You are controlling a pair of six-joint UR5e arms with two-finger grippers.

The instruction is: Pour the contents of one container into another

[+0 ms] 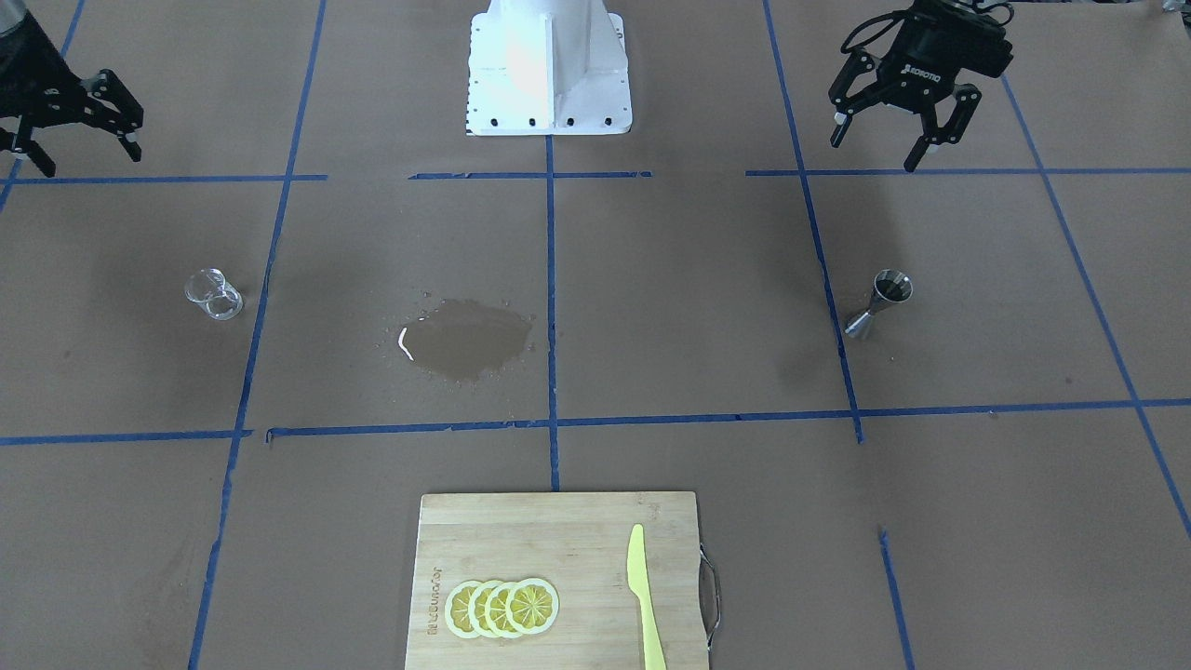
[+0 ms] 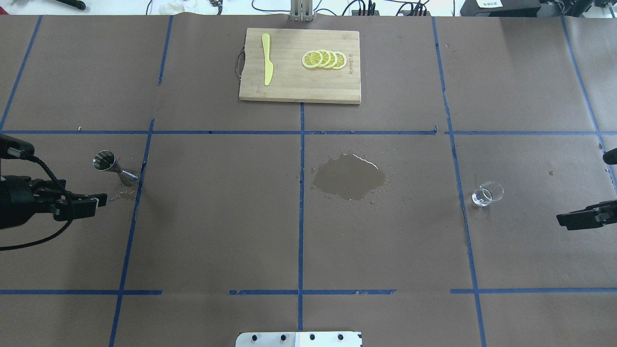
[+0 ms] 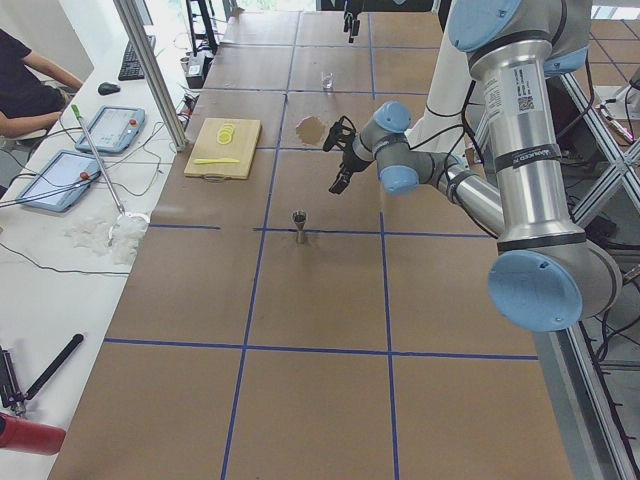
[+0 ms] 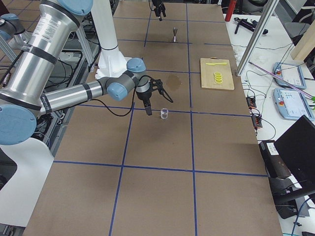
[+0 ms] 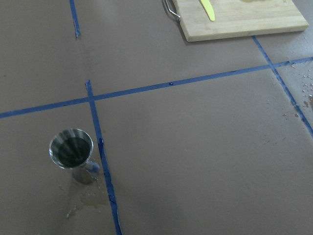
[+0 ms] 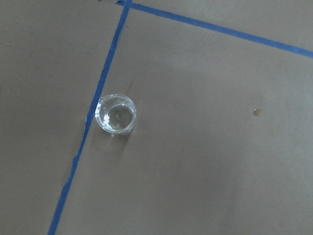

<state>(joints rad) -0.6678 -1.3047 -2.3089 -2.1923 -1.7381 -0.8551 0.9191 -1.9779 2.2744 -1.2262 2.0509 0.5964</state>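
Brown-paper table [image 1: 698,279], wet patch [image 1: 465,337] mid-table between upright glass cup [image 1: 214,295] on robot's right and upright jigger [image 1: 879,302] on its left; right gripper [image 1: 88,158] and left gripper [image 1: 876,149] both spread wide, holding nothing.

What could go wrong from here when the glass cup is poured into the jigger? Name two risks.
The jigger stands on a narrow foot on damp paper; a nudge from the left gripper may topple it.
The jigger's mouth is small; pouring from the glass cup may add to the puddle.
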